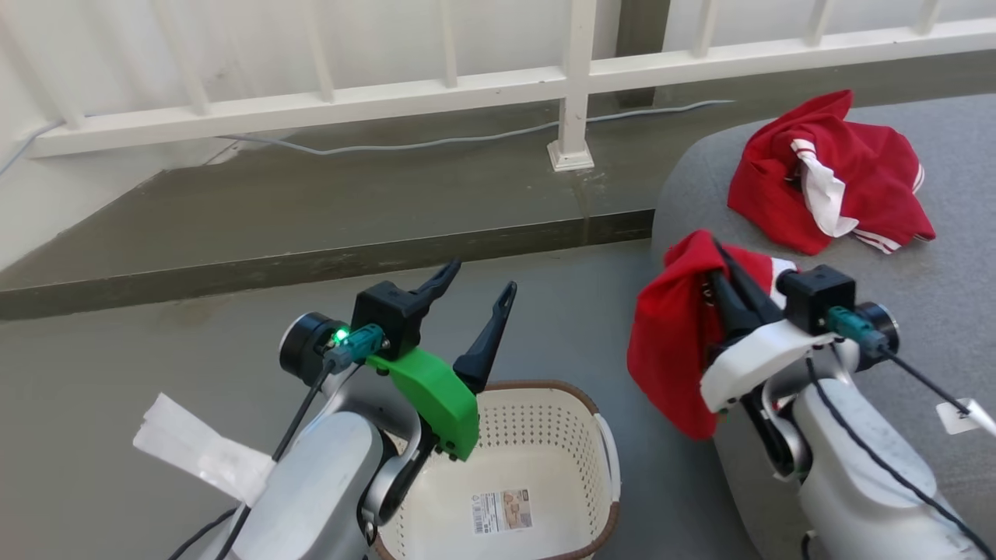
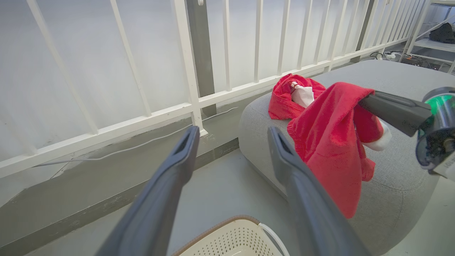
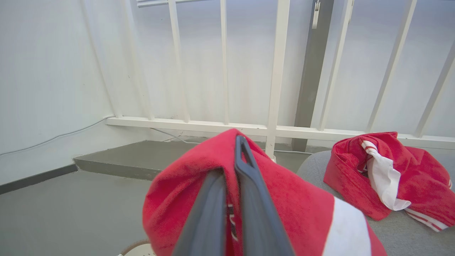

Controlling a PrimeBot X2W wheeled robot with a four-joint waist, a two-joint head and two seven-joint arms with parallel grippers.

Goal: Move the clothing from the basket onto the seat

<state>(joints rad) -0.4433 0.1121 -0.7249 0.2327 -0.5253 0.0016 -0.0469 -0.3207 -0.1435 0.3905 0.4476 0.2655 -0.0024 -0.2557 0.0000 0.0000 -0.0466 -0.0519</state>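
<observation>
While my left fingers (image 1: 490, 330) stand spread wide with nothing between them, poised over the far rim of the small cream-white perforated plastic basket (image 1: 537, 435), my right fingers (image 1: 739, 303) are clenched tight on a soft bright red garment (image 1: 673, 350). That held piece droops in a loose, heavy fold from the dark finger pair. Its nap looks plush, almost towel-like, and a white panel shows near the wrist. It hangs at the rounded front edge of the large grey fabric-upholstered seat (image 1: 949, 272), its lower hem dangling beside the cushion's side and above the grey concrete floor (image 1: 156, 373). A second red garment (image 1: 864, 171) lies crumpled further back on the seat. It is bunched into a mound with a white inner panel spilling from its middle and red-striped white trim along its near edge. The seat's cloth is a fine, matte weave with a stitched seam curving round its flank. The basket is a rounded rectangle with a brown woven-look rim and a white side handle. Its walls are dotted with small holes, and its smooth pale bottom carries a printed label sticker (image 1: 502, 511). Behind everything runs a white painted railing (image 1: 467, 85) of slim upright bars, with a thin grey cable (image 1: 436, 142) trailing along the raised step beneath it.
</observation>
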